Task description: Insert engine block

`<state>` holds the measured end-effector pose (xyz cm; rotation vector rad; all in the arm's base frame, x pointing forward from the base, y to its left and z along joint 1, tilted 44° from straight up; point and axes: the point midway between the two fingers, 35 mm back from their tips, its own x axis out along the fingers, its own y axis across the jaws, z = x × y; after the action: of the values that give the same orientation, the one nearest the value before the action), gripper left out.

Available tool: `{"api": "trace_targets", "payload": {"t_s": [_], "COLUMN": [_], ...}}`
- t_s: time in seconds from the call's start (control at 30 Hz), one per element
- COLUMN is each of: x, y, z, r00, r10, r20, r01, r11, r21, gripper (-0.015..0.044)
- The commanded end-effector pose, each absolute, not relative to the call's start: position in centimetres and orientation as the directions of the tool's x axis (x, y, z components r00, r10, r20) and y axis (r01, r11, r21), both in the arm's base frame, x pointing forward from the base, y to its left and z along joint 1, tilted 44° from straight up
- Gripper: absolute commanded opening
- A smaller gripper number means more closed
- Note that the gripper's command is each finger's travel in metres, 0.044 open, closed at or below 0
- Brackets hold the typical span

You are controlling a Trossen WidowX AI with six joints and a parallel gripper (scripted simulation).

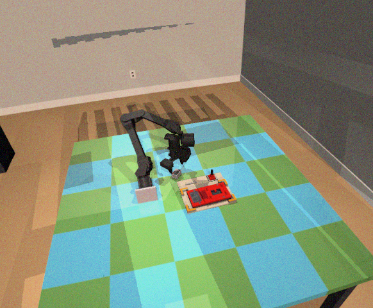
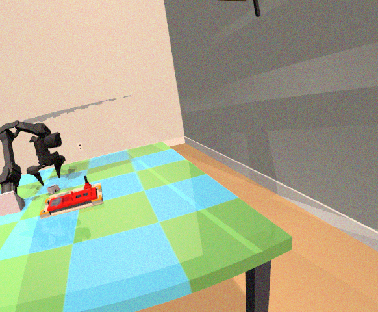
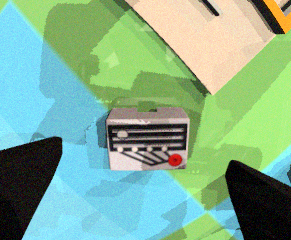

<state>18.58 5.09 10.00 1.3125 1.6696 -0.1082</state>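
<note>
Directly below the wide-open, empty black gripper [image 3: 145, 194], small grey ribbed engine block [image 3: 148, 139] lies on checkered table [image 3: 65, 87], untouched.

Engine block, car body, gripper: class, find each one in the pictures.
engine block [image 3: 147, 138]: wrist view, on its ribbed grey top.
car body [image 1: 208, 196]: top view, on its red upper face.
gripper [image 2: 48, 177]: exterior view, midway between the open fingertips.

gripper [image 3: 144, 190]: i see its fingers spread wide, nothing between them, checkered table [image 1: 263, 251] showing around the engine block [image 3: 148, 138] on every side. obstacles: tan base board [image 1: 195, 184] just beside the block; red car body [image 1: 208, 195] on it; upright lever [image 1: 211, 174] at its far edge.
</note>
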Motion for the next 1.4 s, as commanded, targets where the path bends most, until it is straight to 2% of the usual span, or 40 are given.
{"api": "trace_targets", "payload": {"t_s": [0.0, 0.3, 0.6, 1.17, 1.37], "x": [18.59, 18.58, 18.56, 18.53, 18.53], "y": [4.98, 4.86, 4.74, 4.52, 4.5], "z": [10.08, 10.21, 10.34, 10.58, 10.6], "r00": [0.054, 0.054, 0.054, 0.054, 0.054], "r10": [0.695, 0.694, 0.694, 0.694, 0.694], "r20": [-0.717, -0.718, -0.718, -0.718, -0.718], "r01": [0.873, 0.979, 0.993, 0.775, 0.743], "r11": [0.316, 0.105, -0.114, -0.482, -0.508], "r21": [0.371, 0.175, -0.036, -0.408, -0.436], "gripper": [0.044, 0.044, 0.044, 0.044, 0.044]}}
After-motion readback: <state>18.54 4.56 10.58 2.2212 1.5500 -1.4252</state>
